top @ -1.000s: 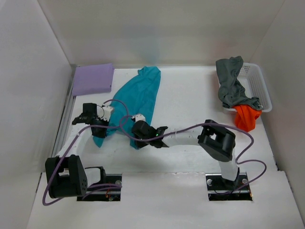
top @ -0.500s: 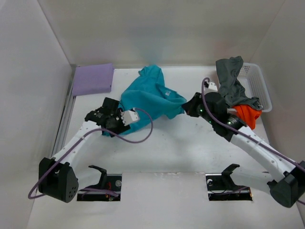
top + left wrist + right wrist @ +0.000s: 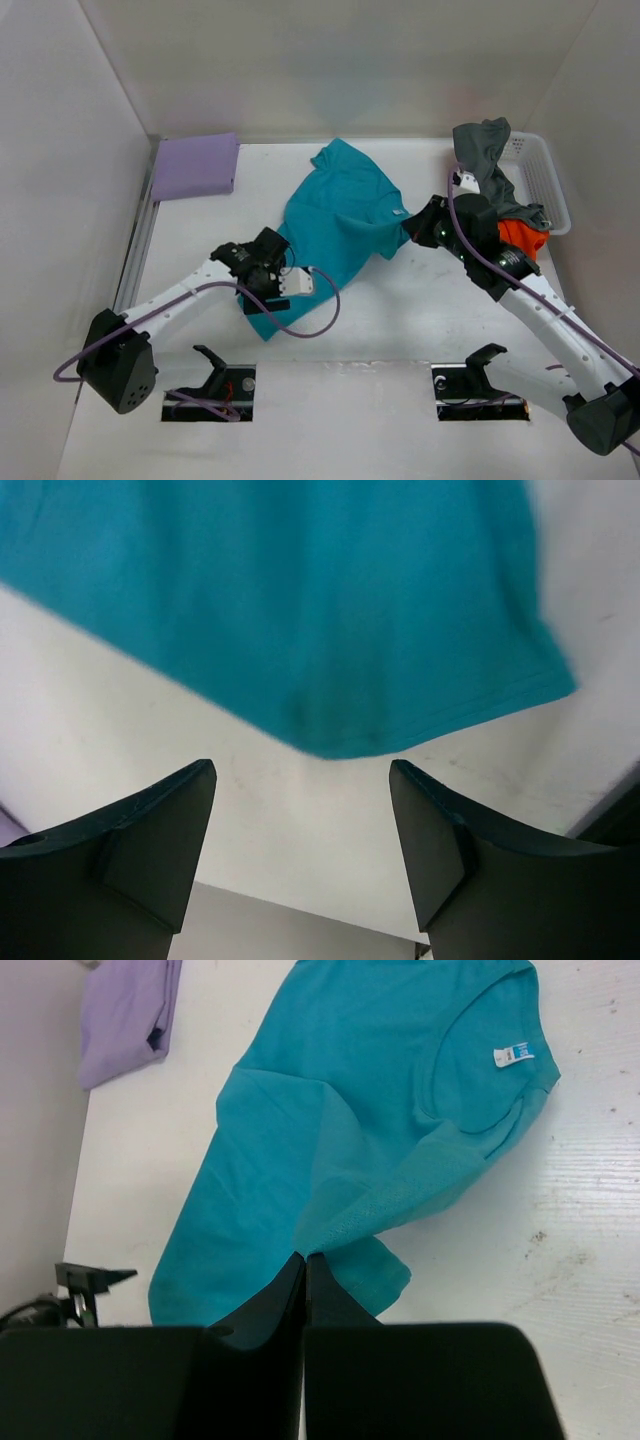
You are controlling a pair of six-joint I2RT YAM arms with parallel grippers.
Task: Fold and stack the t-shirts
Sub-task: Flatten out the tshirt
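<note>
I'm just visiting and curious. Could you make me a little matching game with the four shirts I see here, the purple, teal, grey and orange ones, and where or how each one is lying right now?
Things:
1. lavender t-shirt
2. teal t-shirt
3. dark grey t-shirt
4. orange t-shirt

Places and states:
A. hanging out at the near end of the white basket, under another shirt
B. folded flat in the far left corner
C. crumpled and draped over the basket's rim
D. spread out in the middle, pinched by the right gripper

Pairs: 1-B, 2-D, 3-C, 4-A.
</note>
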